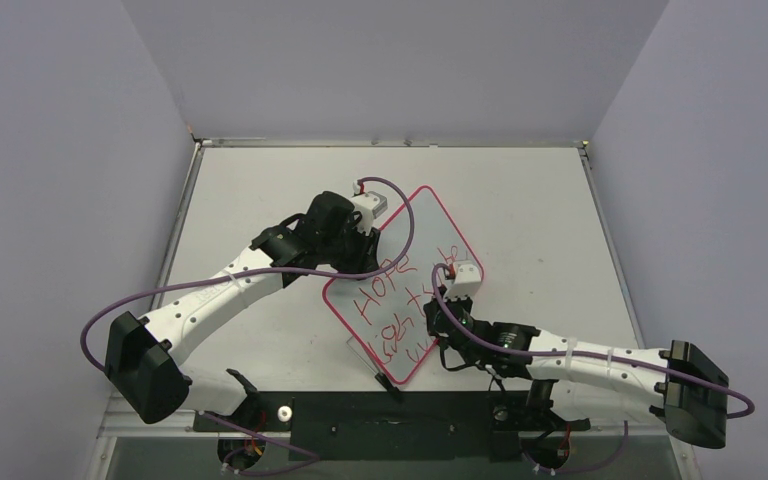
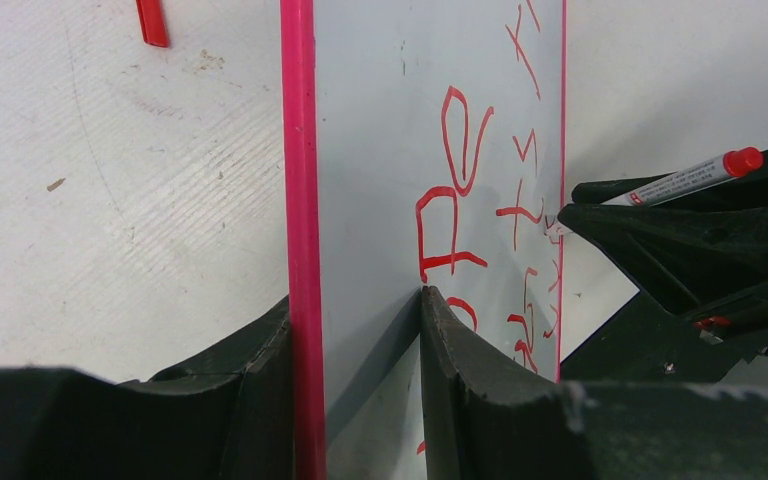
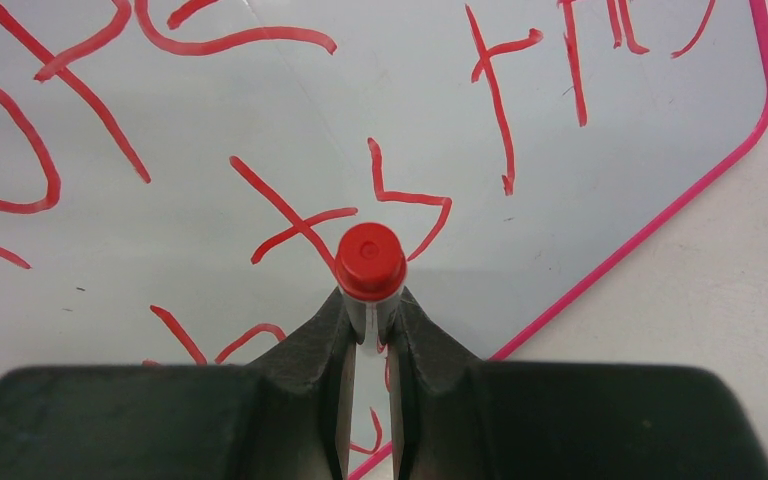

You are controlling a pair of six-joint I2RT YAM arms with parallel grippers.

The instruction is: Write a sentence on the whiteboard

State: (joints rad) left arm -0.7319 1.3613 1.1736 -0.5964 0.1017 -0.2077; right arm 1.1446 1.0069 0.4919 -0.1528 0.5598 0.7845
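Right claw (image 3: 372, 302) is being held closed on a red-capped pen (image 3: 370, 260), the barrel being pinched between narrow jaws with the capped end facing the wrist camera. Left claw (image 2: 357, 302) is being clamped over the pink rim of the whiteboard (image 1: 435, 235), one finger on each face, so that its left edge is being steadied. The whiteboard is sitting aslant in the middle of the table (image 1: 520, 200) between the two arms. It is not lying flat but being raised at a tilt. The sentence (image 1: 380, 300) is running across its near half.

For this step to be done well, the tip is best being pressed lightly and evenly, since the glossy face is likely to let it skid. The left grip should not be slackened. New letters are best being placed in bare white, clear of the red strokes and inside the rim.

"HOPE" is being read plainly in the top view, while the lines beneath are too scrawled to be made out. Print on the pen barrel is too small to be read.
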